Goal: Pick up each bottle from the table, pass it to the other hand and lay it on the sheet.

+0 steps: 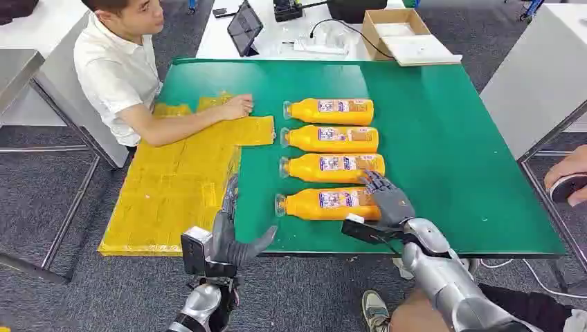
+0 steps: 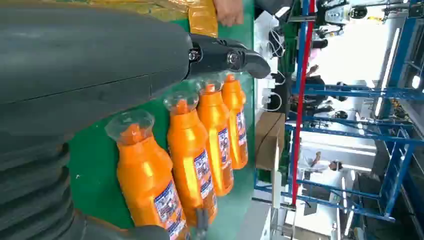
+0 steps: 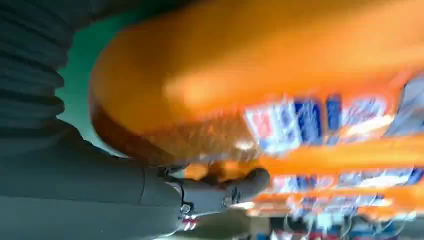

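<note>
Only my right hand sits low by me. I see my left hand loose, holding nothing. My right hand wraps the nearest bottle, 1 of 4 on the green table beside the yellow sheet.

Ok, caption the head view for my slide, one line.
Right robot hand reaches over the nearest of four orange bottles on the green table; a person's hand rests on the yellow sheet.

Four bottles lie side by side on the table, right of the sheet.
</note>
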Available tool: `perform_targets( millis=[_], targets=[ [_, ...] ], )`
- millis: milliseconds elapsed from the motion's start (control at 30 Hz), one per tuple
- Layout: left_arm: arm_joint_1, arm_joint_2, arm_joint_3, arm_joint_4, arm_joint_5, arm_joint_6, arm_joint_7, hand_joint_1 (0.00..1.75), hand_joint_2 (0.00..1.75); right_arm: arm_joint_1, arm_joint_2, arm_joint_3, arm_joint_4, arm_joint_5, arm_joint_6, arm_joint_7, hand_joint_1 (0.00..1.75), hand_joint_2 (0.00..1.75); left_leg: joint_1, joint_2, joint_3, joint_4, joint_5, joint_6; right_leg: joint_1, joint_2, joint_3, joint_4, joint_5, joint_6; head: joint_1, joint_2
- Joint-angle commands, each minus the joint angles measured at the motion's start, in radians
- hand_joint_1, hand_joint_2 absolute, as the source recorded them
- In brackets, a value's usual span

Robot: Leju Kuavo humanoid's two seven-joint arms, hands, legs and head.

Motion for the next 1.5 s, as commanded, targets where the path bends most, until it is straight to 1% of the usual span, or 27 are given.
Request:
perform_targets(
  millis=[33,67,100,167,200,233,300,433,567,600,667,700,733,800,833,900,933,1133,1333,1400,1467,1500],
  targets=[
    [-0.031,0.020,-0.026,0.033,0.007,-0.010,-0.004,0.00,1.75,-0.044,-0.026,0.119,0.099,-0.023,0.065,-0.054,1.75,1.75,0.000,0.002,0.003,0.000,-0.001,-0.002,0.001,0.000,0.003,0.000,-0.001,-0.002,0.000,0.000],
    [-0.030,0.020,-0.026,0.033,0.007,-0.010,-0.004,0.00,1.75,-0.045,-0.023,0.120,0.099,-0.022,0.065,-0.054,1.75,1.75,0.001,0.002,0.002,-0.001,-0.001,-0.001,0.001,0.001,0.002,-0.001,0.000,-0.001,0.000,0.000],
    [-0.030,0.020,-0.026,0.033,0.007,-0.010,-0.004,0.00,1.75,-0.045,-0.023,0.120,0.099,-0.022,0.065,-0.054,1.75,1.75,0.001,0.003,0.005,-0.001,-0.001,-0.002,0.001,0.000,0.005,-0.001,-0.001,-0.002,0.000,0.000],
    [-0.028,0.020,-0.024,0.027,0.008,-0.008,-0.006,0.00,1.75,-0.050,-0.021,0.126,0.107,-0.024,0.078,-0.052,1.75,1.75,0.000,0.001,0.004,-0.001,-0.001,-0.002,0.001,-0.001,0.004,-0.001,-0.001,-0.002,0.000,0.000],
    [-0.031,0.019,-0.020,0.032,0.009,-0.005,-0.009,0.00,1.75,-0.053,-0.011,0.122,0.113,-0.051,0.080,-0.061,1.75,1.75,0.001,0.001,0.003,-0.001,-0.001,-0.001,0.001,0.000,0.003,-0.001,0.000,-0.001,0.000,0.000],
    [-0.035,0.019,-0.019,0.036,0.009,-0.005,-0.011,0.00,1.75,-0.055,-0.006,0.124,0.114,-0.060,0.072,-0.068,1.75,1.75,0.001,0.002,0.006,-0.001,-0.001,-0.002,0.001,0.000,0.005,-0.001,-0.001,-0.002,0.000,0.000],
    [-0.036,0.018,-0.018,0.036,0.010,-0.005,-0.013,0.00,1.75,-0.052,0.003,0.127,0.117,-0.066,0.073,-0.067,1.75,1.75,0.001,0.002,0.004,-0.001,-0.001,-0.001,0.001,0.000,0.004,-0.001,-0.001,-0.002,0.000,0.000],
    [-0.032,0.018,-0.019,0.037,0.011,-0.006,-0.015,0.00,1.75,-0.043,-0.009,0.146,0.117,-0.077,0.107,-0.093,1.75,1.75,0.001,0.002,0.006,-0.001,-0.002,-0.002,0.001,0.000,0.006,-0.001,-0.001,-0.002,0.000,0.000],
    [-0.022,0.023,-0.019,0.026,0.011,-0.004,-0.017,0.00,1.75,-0.022,-0.007,0.150,0.111,-0.080,0.100,-0.098,1.75,1.75,0.001,0.001,0.006,-0.001,-0.001,-0.001,0.001,-0.001,0.006,-0.001,-0.001,-0.002,0.000,0.000],
    [-0.018,0.023,-0.017,0.017,0.011,-0.001,-0.020,0.00,1.75,-0.020,-0.008,0.152,0.107,-0.087,0.102,-0.097,1.75,1.75,0.002,0.002,0.008,-0.002,-0.001,-0.002,0.002,-0.001,0.008,-0.002,-0.001,-0.003,0.000,0.000],
    [-0.012,0.006,0.009,0.009,-0.014,0.075,-0.063,0.00,1.75,-0.020,-0.010,0.166,0.108,-0.093,0.108,-0.101,1.75,1.75,0.001,0.002,0.006,-0.001,-0.001,-0.002,0.002,0.000,0.006,-0.002,-0.001,-0.002,0.000,0.000],
    [-0.009,0.003,0.017,0.006,-0.004,0.077,-0.070,0.00,1.75,-0.018,-0.009,0.163,0.104,-0.100,0.098,-0.106,1.75,1.75,0.001,0.002,0.005,-0.001,-0.001,-0.001,0.001,0.000,0.005,-0.001,-0.001,-0.001,0.000,0.000],
    [-0.003,0.004,0.022,-0.002,0.009,0.072,-0.075,0.00,1.75,-0.013,-0.008,0.154,0.098,-0.113,0.084,-0.109,1.75,1.75,0.002,0.002,0.007,-0.001,-0.001,-0.002,0.002,-0.001,0.007,-0.002,-0.001,-0.002,0.000,0.000],
    [0.023,0.012,0.013,-0.062,-0.026,0.110,-0.089,0.00,1.75,0.000,-0.007,0.131,0.066,-0.148,0.051,-0.115,1.75,1.75,0.001,0.002,0.006,-0.001,-0.001,-0.001,0.001,0.000,0.005,-0.001,-0.001,-0.001,0.000,0.000],
    [0.033,0.018,-0.005,-0.087,-0.045,0.105,-0.089,0.00,1.75,0.004,-0.004,0.115,0.052,-0.168,0.041,-0.119,1.75,1.75,0.001,0.002,0.008,-0.002,-0.001,-0.002,0.002,-0.001,0.007,-0.002,-0.001,-0.002,0.000,0.000],
    [0.044,0.027,-0.046,-0.104,-0.052,0.055,-0.089,0.00,1.75,0.016,0.009,0.063,0.017,-0.224,0.004,-0.136,1.75,1.75,0.001,0.003,0.006,-0.001,-0.001,-0.001,0.002,0.000,0.005,-0.001,-0.001,-0.002,0.000,0.000],
    [0.047,0.028,-0.055,-0.110,-0.053,0.046,-0.089,0.00,1.75,0.022,0.017,0.040,0.004,-0.248,-0.011,-0.145,1.75,1.75,0.001,0.003,0.008,-0.002,-0.002,-0.002,0.002,0.000,0.007,-0.002,-0.001,-0.002,0.000,0.000],
    [0.049,0.024,-0.059,-0.110,-0.057,0.049,-0.089,0.00,1.75,0.022,0.020,0.041,0.001,-0.248,-0.009,-0.145,1.75,1.75,0.000,0.003,0.004,-0.001,-0.001,-0.001,0.001,0.001,0.004,0.000,-0.001,-0.001,0.000,0.000],
    [0.049,0.024,-0.059,-0.110,-0.057,0.049,-0.089,0.00,1.75,0.022,0.020,0.041,0.001,-0.248,-0.009,-0.145,1.75,1.75,0.001,0.003,0.006,-0.001,-0.002,-0.002,0.001,0.001,0.006,-0.001,-0.001,-0.002,0.000,0.000],
    [0.044,0.025,-0.060,-0.107,-0.043,0.033,-0.089,0.00,1.75,0.036,0.039,-0.018,-0.024,-0.311,-0.037,-0.169,1.75,1.75,0.001,0.002,0.005,-0.001,-0.001,-0.001,0.001,0.001,0.005,0.000,-0.001,-0.002,0.000,0.000],
    [0.042,0.022,-0.057,-0.090,-0.001,0.015,-0.089,0.00,1.75,0.074,0.079,-0.101,-0.117,-0.382,-0.111,-0.194,1.75,1.75,0.001,0.003,0.005,-0.001,-0.001,-0.002,0.001,0.001,0.005,-0.001,-0.001,-0.002,0.000,0.000],
    [0.047,0.026,-0.061,-0.097,0.009,0.007,-0.089,0.00,1.75,0.093,0.093,-0.120,-0.169,-0.403,-0.120,-0.197,1.75,1.75,0.001,0.003,0.005,-0.001,-0.001,-0.002,0.001,0.002,0.004,-0.001,-0.001,-0.002,0.000,0.000]
  ],
)
